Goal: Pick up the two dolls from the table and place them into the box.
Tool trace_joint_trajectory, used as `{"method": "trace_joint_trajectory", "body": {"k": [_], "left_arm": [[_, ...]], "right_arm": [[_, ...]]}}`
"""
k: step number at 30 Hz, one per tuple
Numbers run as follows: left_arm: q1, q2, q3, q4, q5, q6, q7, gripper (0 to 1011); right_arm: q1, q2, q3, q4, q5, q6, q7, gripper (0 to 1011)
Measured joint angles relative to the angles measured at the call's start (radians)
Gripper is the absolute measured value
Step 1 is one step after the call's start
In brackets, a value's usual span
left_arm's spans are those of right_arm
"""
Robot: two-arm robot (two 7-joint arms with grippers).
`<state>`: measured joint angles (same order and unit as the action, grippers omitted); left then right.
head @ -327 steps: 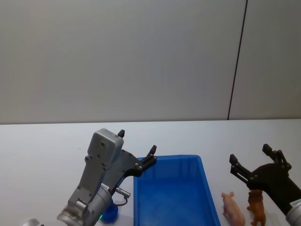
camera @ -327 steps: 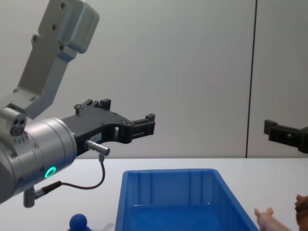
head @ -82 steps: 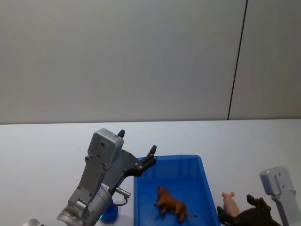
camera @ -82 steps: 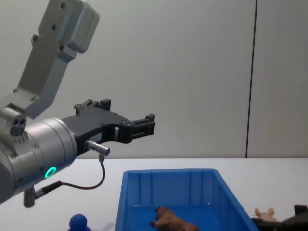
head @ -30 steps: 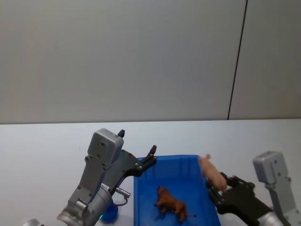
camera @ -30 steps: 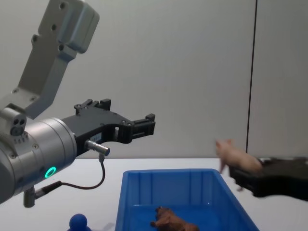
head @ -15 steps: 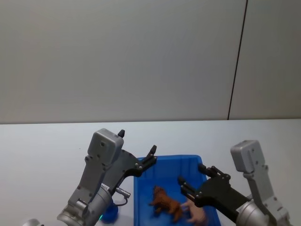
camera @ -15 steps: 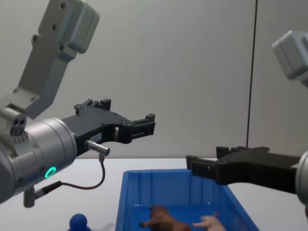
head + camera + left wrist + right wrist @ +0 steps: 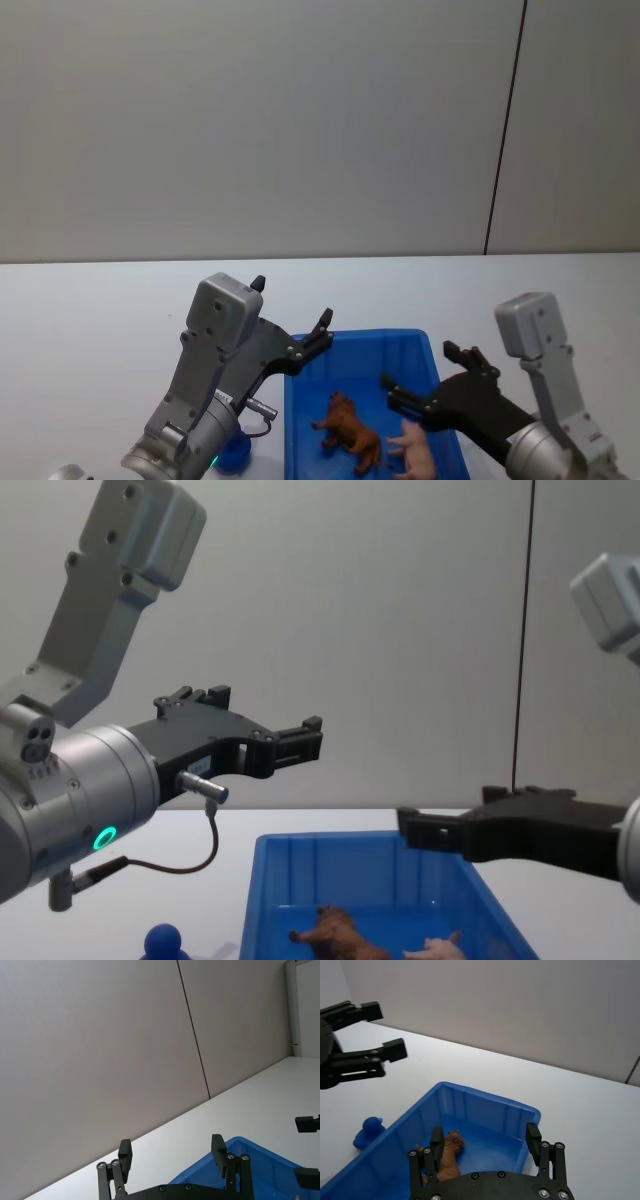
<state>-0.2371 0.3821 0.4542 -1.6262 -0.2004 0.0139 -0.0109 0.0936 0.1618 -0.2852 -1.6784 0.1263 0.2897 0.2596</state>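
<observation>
As both dolls are lying inside the box [image 9: 358,337], we are judging their handling from how they look there.

Brown doll [image 9: 348,428]: sitting near the middle of the box floor, apparently on its side. Shaggy moulded coat, thin legs.

Pink doll [image 9: 418,450]: resting just beside it, toward the right wall. Pig-like, smooth-skinned. We cannot tell whether it is upright or on its side.

Both are looking small, light and fairly stiff, likely moulded plastic or rubber, and not fragile. We are reckoning the trunk is the place to pinch, across the flanks. Legs and ears are looking too thin and would likely let the toy twist. Rough coat should be giving grip; the pink skin is looking slicker.

Box: rigid glossy blue plastic, ribbed inner walls, rounded rim, sitting on the plain white desk [image 9: 100,320].

Right end effector [image 9: 420,368]: hovering over the right half of the box, above the pink doll, black fingers spread wide, holding nothing.

Left end effector [image 9: 291,300]: parked above the box's far left corner, fingers likewise spread, empty.

We are judging the task done, both dolls being in the box.
</observation>
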Motion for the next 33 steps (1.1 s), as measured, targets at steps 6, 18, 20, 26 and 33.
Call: {"method": "trace_joint_trajectory", "body": {"k": [6,18,20,26,33], "left_arm": [[0.0,0.0,0.0,0.0,0.0,0.0,0.0,1002],[0.0,0.0,0.0,0.0,0.0,0.0,0.0,1002],[0.0,0.0,0.0,0.0,0.0,0.0,0.0,1002],[0.003,0.002,-0.001,-0.002,0.0,0.005,0.0,1002],[0.016,0.015,-0.008,-0.018,-0.017,0.042,0.013,1002]], "right_arm": [[-0.018,0.013,0.013,-0.014,0.011,0.002,-0.057,1001],[-0.065,0.046,0.045,-0.049,0.031,-0.003,-0.157,1001],[-0.072,0.05,0.049,-0.054,0.034,-0.004,-0.169,1001],[-0.082,0.058,0.055,-0.061,0.037,-0.007,-0.189,1001],[-0.091,0.064,0.061,-0.067,0.04,-0.009,-0.205,1001]]}}
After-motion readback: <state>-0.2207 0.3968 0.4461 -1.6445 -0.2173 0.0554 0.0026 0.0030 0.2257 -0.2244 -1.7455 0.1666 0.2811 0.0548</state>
